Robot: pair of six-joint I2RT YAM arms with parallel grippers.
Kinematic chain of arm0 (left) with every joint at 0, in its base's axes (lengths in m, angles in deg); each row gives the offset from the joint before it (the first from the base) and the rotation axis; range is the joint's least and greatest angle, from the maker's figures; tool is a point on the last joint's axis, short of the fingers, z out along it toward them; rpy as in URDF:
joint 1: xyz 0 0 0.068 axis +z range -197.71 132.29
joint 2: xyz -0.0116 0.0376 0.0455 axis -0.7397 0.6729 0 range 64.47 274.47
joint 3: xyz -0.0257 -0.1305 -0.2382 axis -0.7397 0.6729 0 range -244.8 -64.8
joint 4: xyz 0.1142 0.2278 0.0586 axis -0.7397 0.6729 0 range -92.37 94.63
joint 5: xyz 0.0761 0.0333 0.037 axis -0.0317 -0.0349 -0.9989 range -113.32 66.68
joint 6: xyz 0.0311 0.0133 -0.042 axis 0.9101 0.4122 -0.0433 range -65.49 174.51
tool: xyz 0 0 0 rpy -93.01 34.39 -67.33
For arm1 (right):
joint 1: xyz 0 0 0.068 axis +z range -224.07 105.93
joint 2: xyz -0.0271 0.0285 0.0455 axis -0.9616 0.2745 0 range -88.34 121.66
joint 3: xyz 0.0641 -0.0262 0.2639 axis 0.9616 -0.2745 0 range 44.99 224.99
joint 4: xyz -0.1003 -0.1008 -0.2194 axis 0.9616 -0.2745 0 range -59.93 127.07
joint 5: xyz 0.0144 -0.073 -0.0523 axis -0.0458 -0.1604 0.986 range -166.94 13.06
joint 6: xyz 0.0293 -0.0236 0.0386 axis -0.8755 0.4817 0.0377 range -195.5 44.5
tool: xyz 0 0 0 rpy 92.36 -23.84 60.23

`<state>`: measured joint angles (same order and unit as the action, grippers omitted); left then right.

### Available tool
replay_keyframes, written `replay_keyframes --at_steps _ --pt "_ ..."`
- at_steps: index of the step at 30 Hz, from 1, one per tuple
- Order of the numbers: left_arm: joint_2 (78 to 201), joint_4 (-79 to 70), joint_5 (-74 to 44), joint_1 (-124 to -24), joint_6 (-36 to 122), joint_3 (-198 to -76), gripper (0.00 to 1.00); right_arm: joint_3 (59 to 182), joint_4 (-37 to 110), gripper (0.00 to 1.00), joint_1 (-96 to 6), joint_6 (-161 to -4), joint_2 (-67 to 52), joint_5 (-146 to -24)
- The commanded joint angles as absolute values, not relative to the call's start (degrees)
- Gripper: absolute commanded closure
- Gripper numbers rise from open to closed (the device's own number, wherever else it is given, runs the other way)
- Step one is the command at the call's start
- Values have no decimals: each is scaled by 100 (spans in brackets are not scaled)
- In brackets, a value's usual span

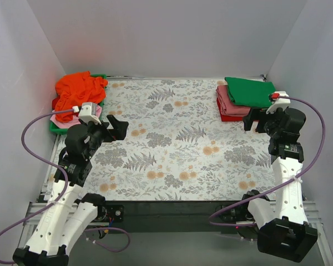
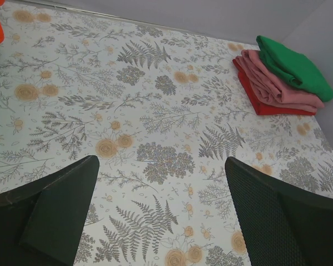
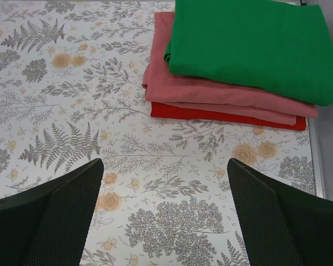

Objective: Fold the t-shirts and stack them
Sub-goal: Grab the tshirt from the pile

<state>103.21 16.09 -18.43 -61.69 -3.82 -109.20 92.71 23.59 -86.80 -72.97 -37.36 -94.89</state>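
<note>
White walls close in a table spread with a floral cloth (image 1: 177, 144). At upper right lies a folded stack: green t-shirt (image 1: 250, 91) over dusty pink t-shirt (image 1: 229, 101) over red t-shirt (image 1: 228, 117). At upper left, the orange t-shirt (image 1: 79, 88) sits crumpled on a light pink t-shirt (image 1: 64, 117) in a green tray (image 1: 54, 128). The left gripper (image 1: 119, 126), its arm bent at the elbow, points toward mid-table with jaws spread and empty. The right gripper (image 1: 254, 123), on a nearly upright arm, hangs just beside the stack, jaws wide and holding nothing.

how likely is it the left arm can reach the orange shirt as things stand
Probably yes: the orange shirt lies uppermost in the green tray, near the left gripper, which is open and empty. Nothing covers it, though the gripper faces away.
</note>
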Motion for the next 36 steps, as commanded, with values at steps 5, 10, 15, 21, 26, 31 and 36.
replay_keyframes --at_steps 5,10,15,21,26,31,36 --pt "10612 1503 -1989 -6151 -385 -11015 2 9394 2670 1 -8690 -6734 -3508 -10495" --pt "11113 1161 -2024 -6063 -421 -11059 2 9412 2363 2 -8690 -5426 -3272 -12470" --pt "12402 1055 -1603 -5099 -614 -11919 2 9184 2213 2 -8673 -4738 -3060 -13563" --pt "14091 1291 -2278 -4315 -965 -13466 7 8815 2213 2 -8682 -4518 -2796 -14056" --pt "15586 1336 -3228 -4235 -553 -14547 18 8533 2248 2 -8681 -4403 -2928 -14013" --pt "16615 1415 -3588 -4235 18 -15601 25 8594 2231 2 -8682 -4456 -2858 -14083" --pt "17370 1748 -3878 -4235 195 -16051 28 8656 2151 2 -8682 -4465 -2805 -14215"
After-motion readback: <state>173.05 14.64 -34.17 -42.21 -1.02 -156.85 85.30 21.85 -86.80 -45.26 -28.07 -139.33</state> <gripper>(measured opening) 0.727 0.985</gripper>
